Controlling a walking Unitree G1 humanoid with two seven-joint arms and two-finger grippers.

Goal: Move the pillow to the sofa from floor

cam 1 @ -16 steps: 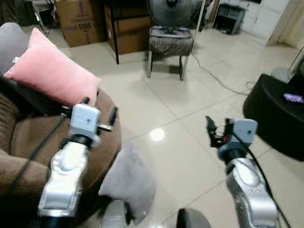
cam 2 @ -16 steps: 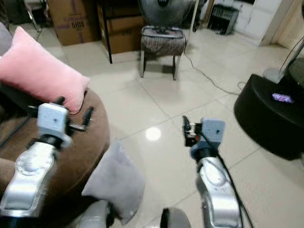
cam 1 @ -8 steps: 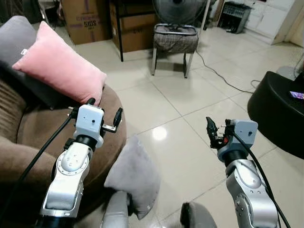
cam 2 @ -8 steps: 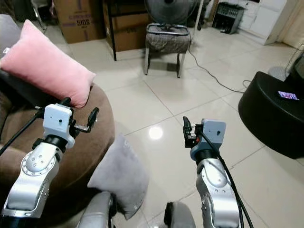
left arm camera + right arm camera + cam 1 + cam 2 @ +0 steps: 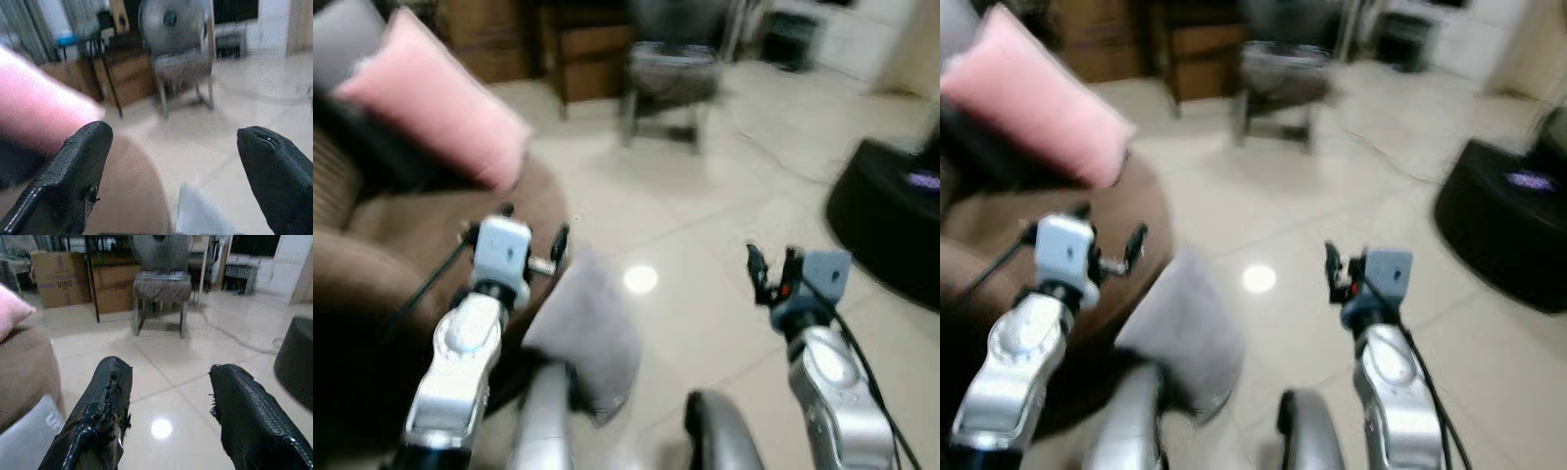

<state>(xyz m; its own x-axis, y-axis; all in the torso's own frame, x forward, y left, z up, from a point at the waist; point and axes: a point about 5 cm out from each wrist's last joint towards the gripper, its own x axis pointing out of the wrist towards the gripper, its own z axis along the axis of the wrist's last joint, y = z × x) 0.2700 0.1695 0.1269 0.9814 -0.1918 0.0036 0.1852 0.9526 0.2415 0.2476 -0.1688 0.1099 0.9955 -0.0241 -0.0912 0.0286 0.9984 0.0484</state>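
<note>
A grey pillow [image 5: 585, 333] stands on the tiled floor, leaning against the front of the brown sofa [image 5: 372, 264]. A pink pillow [image 5: 435, 103] lies on the sofa's seat at the back. My left gripper [image 5: 533, 238] hangs open just above the grey pillow's top edge, by the sofa's rim, holding nothing. The right gripper [image 5: 771, 271] is open over bare floor to the right of the pillow, apart from it. In the left wrist view the pillow's top [image 5: 195, 215] lies between and below the fingers. In the right wrist view the pillow's corner [image 5: 27, 440] is beside the fingers.
A chair [image 5: 671, 83] stands on the floor ahead with cardboard boxes [image 5: 56, 276] and a dark table behind it. A black round pouf [image 5: 891, 225] sits at the right. A cable runs across the tiles. The head views are blurred.
The head views have shifted and blurred, so the camera has moved. Both grippers have moved down, open; the grey pillow now sits closer under the left gripper.
</note>
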